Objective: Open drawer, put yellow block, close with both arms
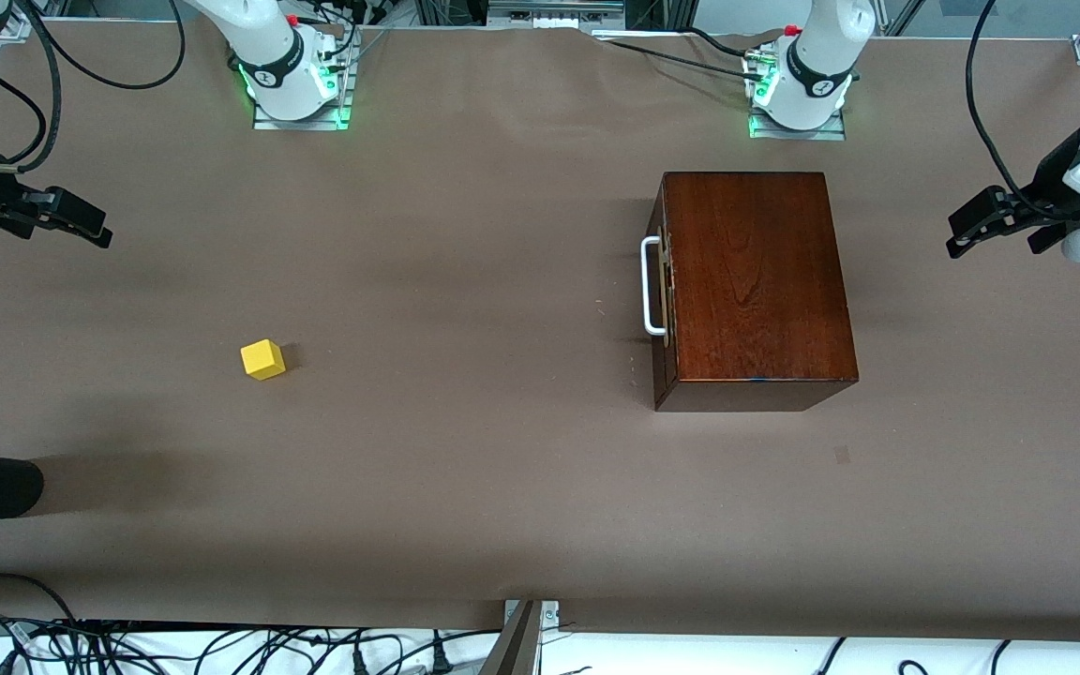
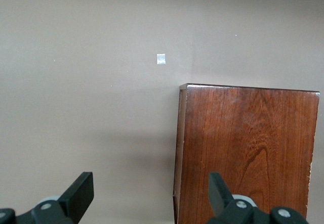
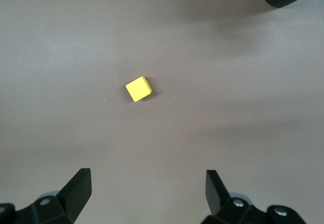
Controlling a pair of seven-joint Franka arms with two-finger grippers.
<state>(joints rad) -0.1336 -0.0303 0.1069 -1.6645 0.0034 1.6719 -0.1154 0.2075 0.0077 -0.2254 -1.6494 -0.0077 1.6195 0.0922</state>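
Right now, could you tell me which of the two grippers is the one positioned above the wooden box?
The left gripper: its wrist view shows the wooden box under one open finger. The right gripper, also open, looks down on the yellow block on bare table.

A robotics lab — bolted arm bases [image 1: 294, 89], cable tangles [image 1: 221, 647]

Even overhead light, soft shadows, sharp focus, faint box [image 1: 756, 272] sheen.

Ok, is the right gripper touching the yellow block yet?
Apart. Right wrist view shows bare table between the open right gripper and the yellow block.
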